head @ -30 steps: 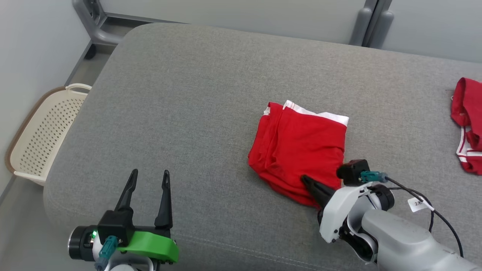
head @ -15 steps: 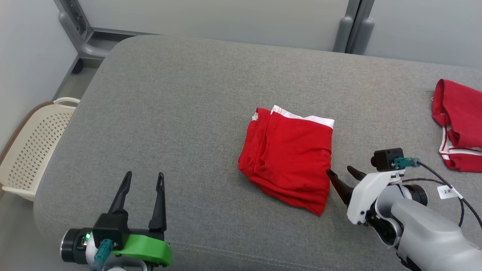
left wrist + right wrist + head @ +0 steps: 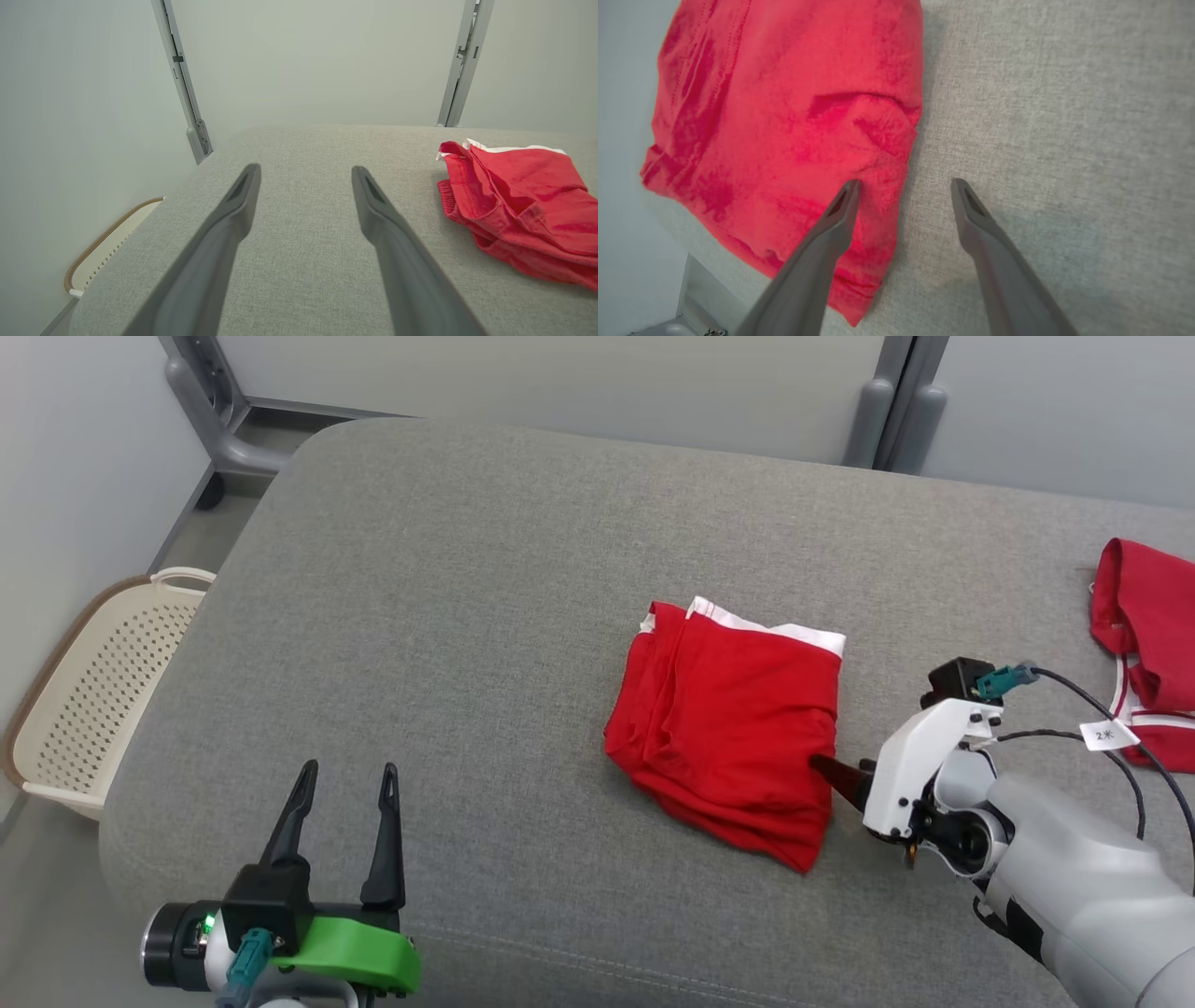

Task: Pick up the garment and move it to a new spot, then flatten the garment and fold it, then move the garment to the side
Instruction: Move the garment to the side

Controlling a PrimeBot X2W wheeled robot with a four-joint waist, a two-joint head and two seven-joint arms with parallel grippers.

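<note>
The red, white-banded fabric garment (image 3: 728, 728) is judged folded; moving it aside is left. The left end effector (image 3: 347, 770) and right end effector (image 3: 838, 767) are spread open.

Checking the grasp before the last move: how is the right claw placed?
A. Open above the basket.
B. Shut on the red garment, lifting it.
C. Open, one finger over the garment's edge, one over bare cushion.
C: the right claw is open, one finger over the edge of the red garment, the other over the grey cushion.
</note>
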